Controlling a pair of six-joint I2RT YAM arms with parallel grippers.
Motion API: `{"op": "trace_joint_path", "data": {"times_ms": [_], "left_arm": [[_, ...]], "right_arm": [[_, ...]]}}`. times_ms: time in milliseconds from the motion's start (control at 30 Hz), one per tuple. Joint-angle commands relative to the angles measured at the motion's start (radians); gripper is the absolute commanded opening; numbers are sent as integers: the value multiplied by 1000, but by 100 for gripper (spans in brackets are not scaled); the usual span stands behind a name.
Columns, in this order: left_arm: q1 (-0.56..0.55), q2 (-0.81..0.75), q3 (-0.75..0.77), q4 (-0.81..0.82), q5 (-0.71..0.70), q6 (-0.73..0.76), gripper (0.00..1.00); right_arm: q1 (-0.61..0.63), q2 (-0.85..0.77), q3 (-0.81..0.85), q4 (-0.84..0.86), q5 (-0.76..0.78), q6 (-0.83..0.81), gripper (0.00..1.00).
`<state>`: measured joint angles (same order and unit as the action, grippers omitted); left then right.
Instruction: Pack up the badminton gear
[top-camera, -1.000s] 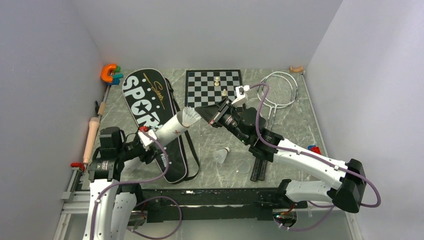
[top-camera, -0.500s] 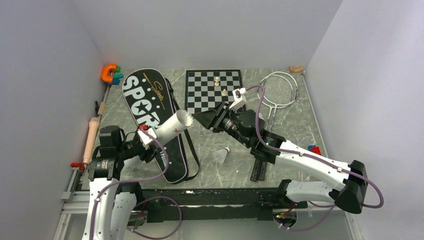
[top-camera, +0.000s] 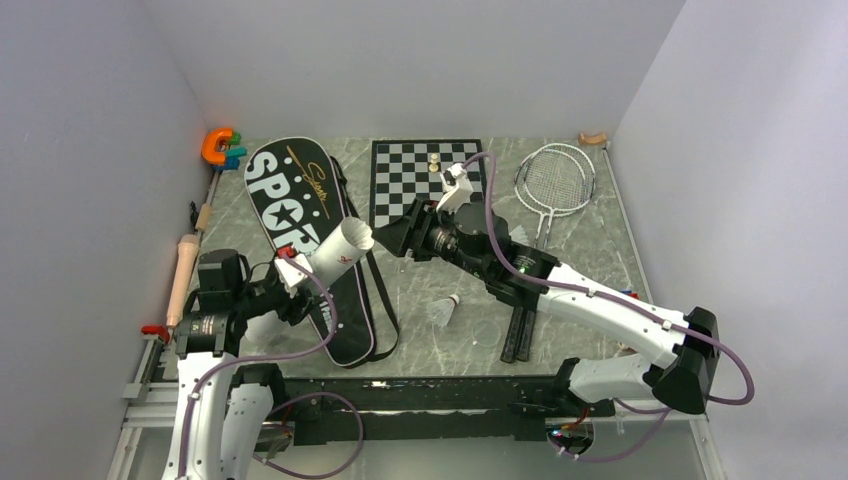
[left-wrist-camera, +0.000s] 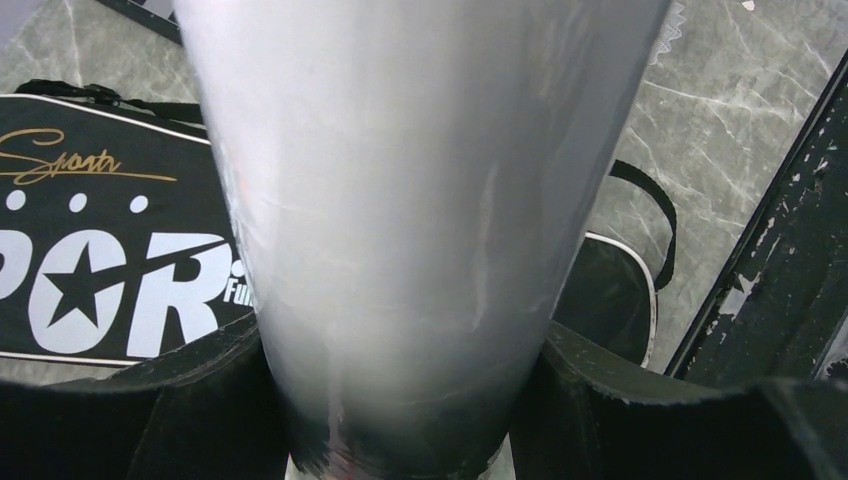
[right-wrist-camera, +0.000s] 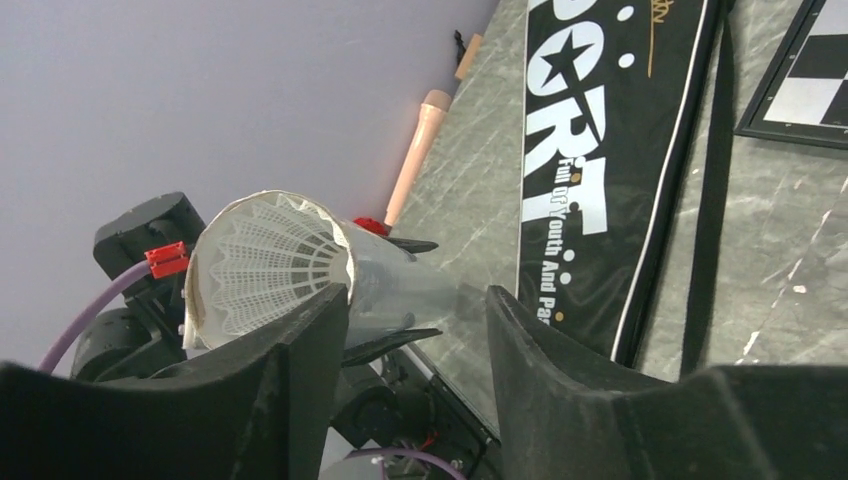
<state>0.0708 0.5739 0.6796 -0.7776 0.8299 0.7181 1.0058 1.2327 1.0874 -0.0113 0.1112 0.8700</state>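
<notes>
My left gripper (top-camera: 303, 277) is shut on the lower end of the long white tube (top-camera: 335, 255), which tilts up to the right over the black SPORT bag (top-camera: 292, 205). In the left wrist view the tube (left-wrist-camera: 420, 180) fills the space between the jaws of the left gripper (left-wrist-camera: 400, 405). A white shuttlecock (right-wrist-camera: 265, 265) sits inside the tube's mouth. My right gripper (top-camera: 392, 238) is open just right of that mouth, and the right wrist view shows nothing held in it (right-wrist-camera: 415, 300). Another shuttlecock (top-camera: 445, 312) lies on the table. Two rackets (top-camera: 556, 180) lie at the back right.
A chessboard (top-camera: 425, 172) with pieces lies at the back centre. A beige wooden rod (top-camera: 183, 272) lies along the left wall, with an orange, blue and green toy (top-camera: 220, 148) behind it. A clear round lid (top-camera: 487, 333) lies by the racket handles (top-camera: 520, 332).
The right gripper opened and let go of the shuttlecock, which went from sticking out of the tube's mouth to inside it. The right arm moved left towards the mouth. The left arm held still.
</notes>
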Motion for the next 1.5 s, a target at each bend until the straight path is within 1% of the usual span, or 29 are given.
{"op": "trace_joint_path", "data": {"times_ms": [0,167,267,367,467,600,633,700,833,933,1033,1167,1467], "left_arm": [[-6,-3,48,11,63,55,61],[-7,-17,31,-42,46,122,61],[-6,-24,12,-78,32,169,61],[-7,-26,1,-77,10,159,62],[-6,-25,-3,-78,-5,155,61],[-8,-39,-21,-72,-32,164,62],[-7,-42,-24,-75,-43,168,62],[-6,-38,-21,-95,-46,186,62],[-6,-30,-14,-124,-40,193,62],[-7,-35,-18,-132,-36,196,62],[-6,-44,-27,-139,-37,203,62],[-6,-55,-29,-162,-38,218,62],[-6,-74,-31,-172,-40,212,62]], "right_arm": [[3,13,88,-143,-35,-75,62],[-55,-94,67,-262,21,-93,70],[-65,-126,59,-379,99,-103,76],[-63,-97,34,-506,162,-106,78],[-58,-57,-49,-576,216,-79,79],[-35,-27,-179,-539,200,-31,79],[-17,-19,-196,-536,225,-23,79],[29,22,-200,-558,302,-23,79],[115,138,-147,-645,446,-24,82],[161,216,-123,-667,507,-21,82],[187,276,-112,-656,549,-22,78],[192,332,-103,-641,589,-16,66],[192,371,-124,-600,661,2,46]]}}
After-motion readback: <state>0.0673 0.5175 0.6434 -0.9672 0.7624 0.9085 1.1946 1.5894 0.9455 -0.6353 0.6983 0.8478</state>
